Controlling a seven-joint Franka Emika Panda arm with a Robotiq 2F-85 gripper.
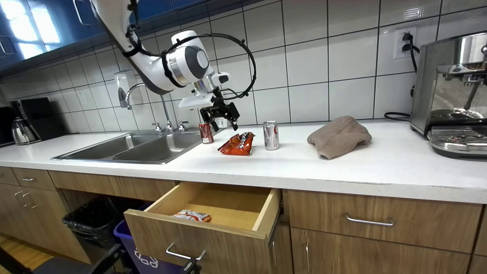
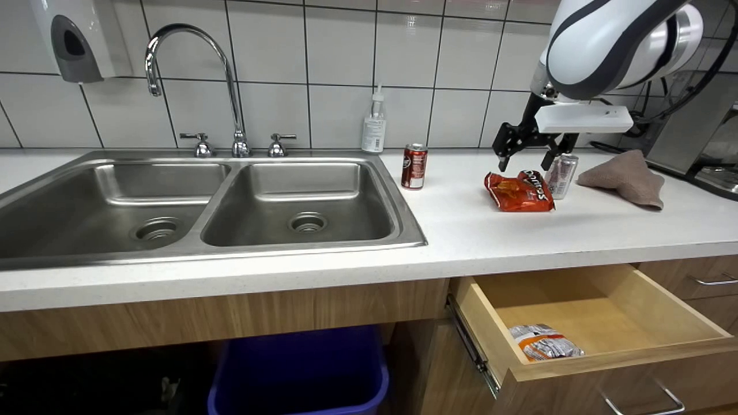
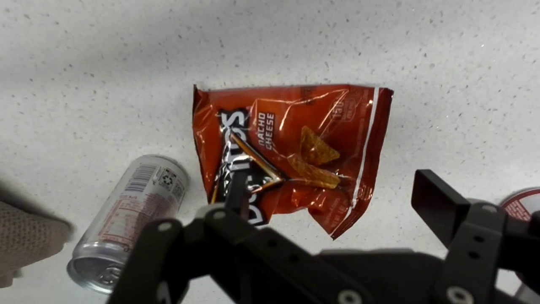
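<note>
1. While your pincer [image 2: 524, 166] hung above the counter [image 1: 304, 167], its two fingers [image 3: 441, 204] stood spread, with a wide gap between their tips.
2. Just below those tips, you had the red-orange Doritos bag [image 3: 287, 152] lying on the counter, printed face up. Seen from the wrist view, one finger overlapped its lettering, while the other stood past its white-striped end.
3. Off one side of the pincer, just beside the bag, your silver can [image 1: 271, 136] stood upright; the wrist view showed a narrow gap between the two.
4. Farther out on that same side of the pincer, you could see a brown cloth [image 1: 339, 137] in a soft heap and, beyond it, the coffee machine [image 1: 426, 91].
5. Off the pincer's opposite side, the red can [image 2: 414, 167] stood upright, near the edge of the sink [image 2: 311, 184]. Behind that can, at the sink's back corner, you had a clear pump bottle [image 2: 373, 129]. The chrome faucet [image 2: 240, 145] rose behind the sink, well apart from the pincer.
6. Well below the pincer, the drawer [image 1: 236, 201] jutted out from under the counter. In both exterior views you could make out a silver-and-orange packet [image 2: 545, 343] lying inside it, in a front corner.
</note>
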